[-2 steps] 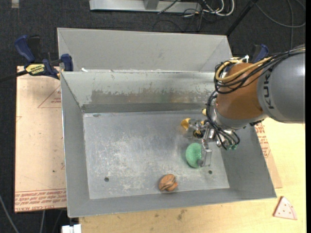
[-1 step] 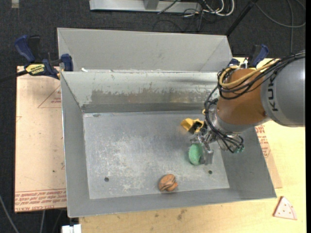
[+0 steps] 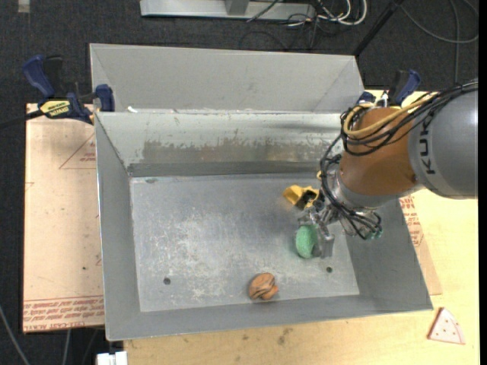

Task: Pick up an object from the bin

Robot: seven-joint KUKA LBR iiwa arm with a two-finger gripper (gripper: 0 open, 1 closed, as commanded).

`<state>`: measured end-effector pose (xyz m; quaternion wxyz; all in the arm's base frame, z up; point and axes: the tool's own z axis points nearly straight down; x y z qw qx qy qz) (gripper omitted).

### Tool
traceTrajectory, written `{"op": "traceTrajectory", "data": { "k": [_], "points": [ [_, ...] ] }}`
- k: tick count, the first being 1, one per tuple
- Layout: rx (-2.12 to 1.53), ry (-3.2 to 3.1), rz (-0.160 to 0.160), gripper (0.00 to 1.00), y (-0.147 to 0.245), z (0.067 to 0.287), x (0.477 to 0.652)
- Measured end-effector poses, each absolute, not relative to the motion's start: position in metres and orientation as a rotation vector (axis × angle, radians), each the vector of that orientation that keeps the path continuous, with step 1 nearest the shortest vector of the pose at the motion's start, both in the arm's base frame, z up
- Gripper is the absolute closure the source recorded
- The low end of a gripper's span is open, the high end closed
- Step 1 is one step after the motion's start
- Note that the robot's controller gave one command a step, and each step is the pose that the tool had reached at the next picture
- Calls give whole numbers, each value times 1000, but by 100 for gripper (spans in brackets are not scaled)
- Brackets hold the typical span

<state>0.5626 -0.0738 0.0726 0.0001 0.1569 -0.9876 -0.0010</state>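
Note:
My gripper (image 3: 323, 238) reaches down into the right part of the bin, under the orange cover on the wrist. A small green oval thing (image 3: 305, 242) lies on the bin floor right against the gripper's left side. Just above it, beside the wrist, sits a small yellow thing with a dark part (image 3: 299, 196). Whether the green thing is gripped cannot be made out from here.
A brown rounded thing (image 3: 262, 287) like a nut or a ball lies near the bin's front wall, below and to the left of the gripper. The arm and its cables hang over the bin's right side.

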Motion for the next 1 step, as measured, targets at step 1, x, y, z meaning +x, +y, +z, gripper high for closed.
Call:
{"op": "traceTrajectory", "data": {
  "k": [1],
  "points": [
    [494,-3113,4,100,-73,246,548]
  ]
}}
